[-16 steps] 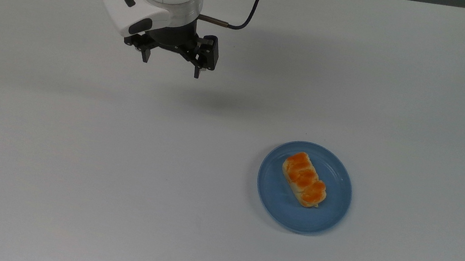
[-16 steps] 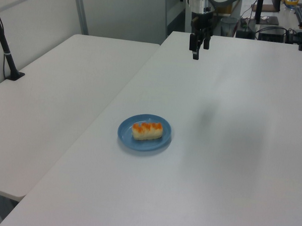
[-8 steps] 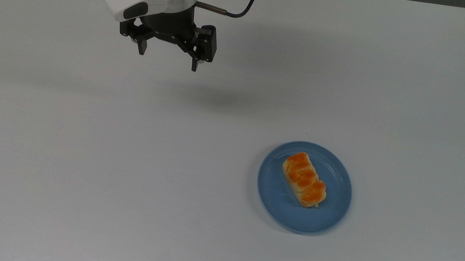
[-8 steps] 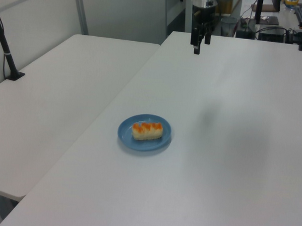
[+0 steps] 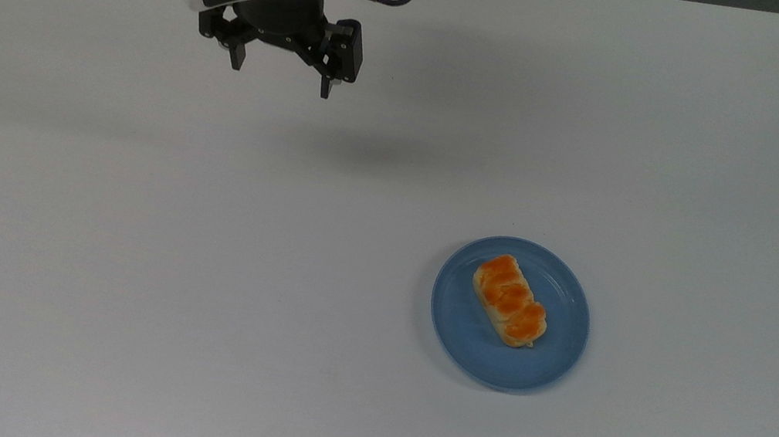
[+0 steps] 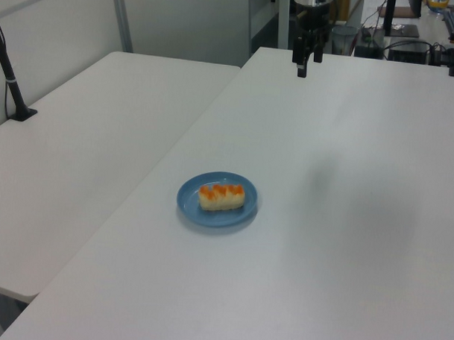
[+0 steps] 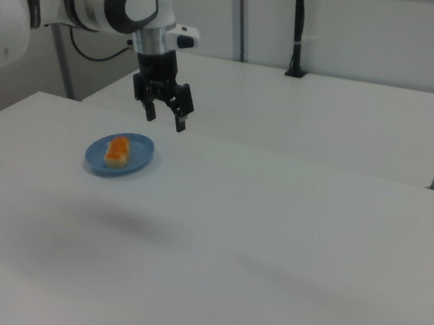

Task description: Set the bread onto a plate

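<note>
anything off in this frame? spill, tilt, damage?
Nothing stands out. The bread lies flat inside the plate, crust up, and the plate sits level on the table. The gripper hangs apart, jaws open and holding nothing.

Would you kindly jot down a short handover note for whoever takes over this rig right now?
Gripper: open, holding nothing, raised above the white table near the top view's upper left, well away from the plate.
Bread: lying on the blue plate, diagonal in the top view.
Done: the bread is on the plate.
Left: nothing for the placement itself; probably just park the arm.
</note>
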`<control>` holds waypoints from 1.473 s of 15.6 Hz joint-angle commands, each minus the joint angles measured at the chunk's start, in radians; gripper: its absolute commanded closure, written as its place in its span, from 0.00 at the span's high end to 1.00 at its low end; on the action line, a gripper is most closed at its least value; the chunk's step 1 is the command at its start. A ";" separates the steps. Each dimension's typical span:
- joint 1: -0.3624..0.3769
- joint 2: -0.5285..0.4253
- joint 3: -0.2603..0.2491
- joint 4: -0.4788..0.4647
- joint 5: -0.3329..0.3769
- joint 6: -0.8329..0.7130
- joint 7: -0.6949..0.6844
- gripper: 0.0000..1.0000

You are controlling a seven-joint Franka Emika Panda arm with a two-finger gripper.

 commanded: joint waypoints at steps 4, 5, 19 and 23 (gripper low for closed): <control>0.001 -0.204 0.001 -0.263 -0.003 0.007 -0.056 1.00; 0.000 -0.210 0.001 -0.268 -0.003 0.007 -0.056 1.00; 0.009 -0.330 0.002 -0.467 -0.002 0.171 -0.045 1.00; 0.008 -0.326 0.004 -0.461 0.001 0.170 -0.041 1.00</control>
